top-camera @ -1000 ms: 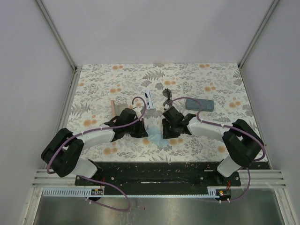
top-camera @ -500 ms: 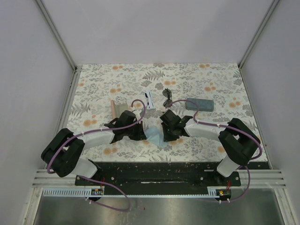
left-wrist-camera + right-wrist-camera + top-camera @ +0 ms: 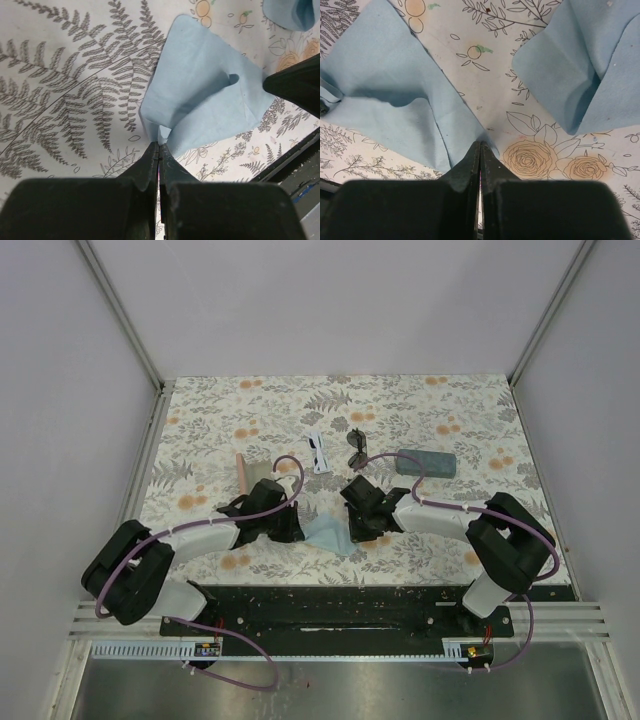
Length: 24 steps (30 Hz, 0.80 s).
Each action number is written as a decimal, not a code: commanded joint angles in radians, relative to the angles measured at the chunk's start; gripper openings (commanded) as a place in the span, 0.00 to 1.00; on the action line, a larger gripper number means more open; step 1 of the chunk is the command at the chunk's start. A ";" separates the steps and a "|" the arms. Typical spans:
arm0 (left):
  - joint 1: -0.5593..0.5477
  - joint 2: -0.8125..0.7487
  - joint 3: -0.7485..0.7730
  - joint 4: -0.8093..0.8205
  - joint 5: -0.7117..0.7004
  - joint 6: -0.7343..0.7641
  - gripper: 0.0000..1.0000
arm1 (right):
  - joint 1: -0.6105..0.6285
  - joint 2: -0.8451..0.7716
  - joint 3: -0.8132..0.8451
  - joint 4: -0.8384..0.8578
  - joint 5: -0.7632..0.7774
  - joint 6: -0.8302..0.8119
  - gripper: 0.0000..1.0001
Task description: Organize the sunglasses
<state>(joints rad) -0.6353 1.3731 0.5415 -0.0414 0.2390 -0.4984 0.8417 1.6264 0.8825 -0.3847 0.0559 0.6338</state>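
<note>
The white-framed sunglasses (image 3: 319,452) and the dark-framed sunglasses (image 3: 357,448) lie folded side by side at the table's middle, beyond both arms. No gripper touches them. A light blue cloth (image 3: 328,533) is stretched between the grippers near the front. My left gripper (image 3: 298,526) (image 3: 159,144) is shut on one corner of this cloth (image 3: 205,95). On its opposite edge my right gripper (image 3: 351,529) (image 3: 480,144) is shut, the fabric (image 3: 395,100) bunching at the tips.
A grey-blue case (image 3: 426,463) lies at the right behind the right arm. A pink case (image 3: 242,468) shows at the left behind the left arm. A second light blue cloth (image 3: 590,75) lies crumpled to the right of the right gripper.
The right gripper's jaws have closed on the cloth's edge. The left arm has drawn back to the left with its corner, spreading the cloth between the two grippers.
</note>
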 commanded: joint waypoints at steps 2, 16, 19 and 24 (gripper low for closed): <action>0.016 -0.051 -0.006 -0.037 -0.063 -0.002 0.00 | 0.005 -0.020 0.000 -0.043 0.088 0.010 0.00; 0.039 -0.166 -0.051 -0.060 -0.142 -0.054 0.60 | 0.007 -0.005 0.064 -0.046 0.062 -0.032 0.25; 0.043 -0.138 -0.029 -0.064 -0.138 -0.055 0.59 | 0.007 0.006 0.113 -0.057 0.065 -0.066 0.28; 0.045 -0.079 -0.014 -0.042 -0.115 -0.063 0.54 | 0.007 0.039 0.191 -0.059 0.084 -0.109 0.33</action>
<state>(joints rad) -0.5949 1.2552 0.4938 -0.1173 0.1261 -0.5480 0.8436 1.6451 0.9901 -0.4431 0.0963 0.5789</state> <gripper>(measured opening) 0.549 0.315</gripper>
